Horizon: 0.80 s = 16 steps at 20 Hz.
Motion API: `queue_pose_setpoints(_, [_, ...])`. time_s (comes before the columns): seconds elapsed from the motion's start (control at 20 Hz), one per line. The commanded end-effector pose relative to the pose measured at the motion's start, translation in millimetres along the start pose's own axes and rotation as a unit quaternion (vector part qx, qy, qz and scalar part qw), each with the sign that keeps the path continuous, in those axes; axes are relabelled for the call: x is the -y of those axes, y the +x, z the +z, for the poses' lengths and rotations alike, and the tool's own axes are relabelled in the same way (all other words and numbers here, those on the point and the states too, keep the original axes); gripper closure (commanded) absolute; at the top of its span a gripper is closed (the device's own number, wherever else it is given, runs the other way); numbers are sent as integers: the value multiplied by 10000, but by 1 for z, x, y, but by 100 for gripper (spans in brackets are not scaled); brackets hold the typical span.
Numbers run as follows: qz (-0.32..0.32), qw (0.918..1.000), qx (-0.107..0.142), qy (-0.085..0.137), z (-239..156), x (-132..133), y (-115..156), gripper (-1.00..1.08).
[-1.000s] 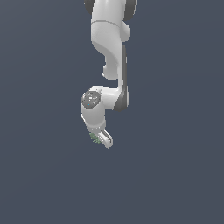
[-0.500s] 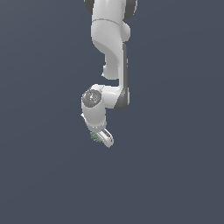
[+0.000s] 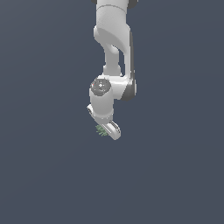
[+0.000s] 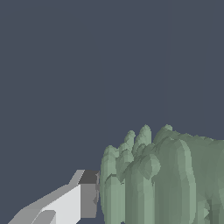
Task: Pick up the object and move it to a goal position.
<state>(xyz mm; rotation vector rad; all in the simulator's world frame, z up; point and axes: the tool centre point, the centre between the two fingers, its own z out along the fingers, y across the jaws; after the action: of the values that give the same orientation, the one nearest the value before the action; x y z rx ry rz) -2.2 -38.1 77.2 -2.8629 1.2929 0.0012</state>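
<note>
The object, a tiny pale green ridged lump, sits at the tips of my white gripper in the exterior view, partly hidden by the fingers. In the wrist view the object fills the lower part of the picture. One white finger with a dark pad presses against its side. The other finger is out of that picture. The gripper is shut on the object and holds it in the air.
The white arm reaches down from the top of the exterior view. Around it is only a plain dark grey-blue background, with no other object or edge in view.
The gripper has moved up and slightly toward the exterior view's right, and the green object has moved with it.
</note>
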Motion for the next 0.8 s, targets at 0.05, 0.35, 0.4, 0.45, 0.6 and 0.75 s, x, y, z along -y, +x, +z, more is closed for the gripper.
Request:
queue_pose_setpoints(0.05, [-5,10000,0,6,-19,3,-24,108])
queue_pose_setpoints(0.35, [-5,10000,0,6,-60,7,-76,108])
queue_pose_setpoints(0.4, [-5,10000,0,6,-67,8,-85,108])
queue_pose_setpoints(0.45, [-5,10000,-2,3,-74,9,-93,108])
queue_pose_setpoints(0.6, [-4,10000,-5,1,-94,12,-117,108])
queue_pose_setpoints(0.75, [-4,10000,-8,0,-111,15,-139,108])
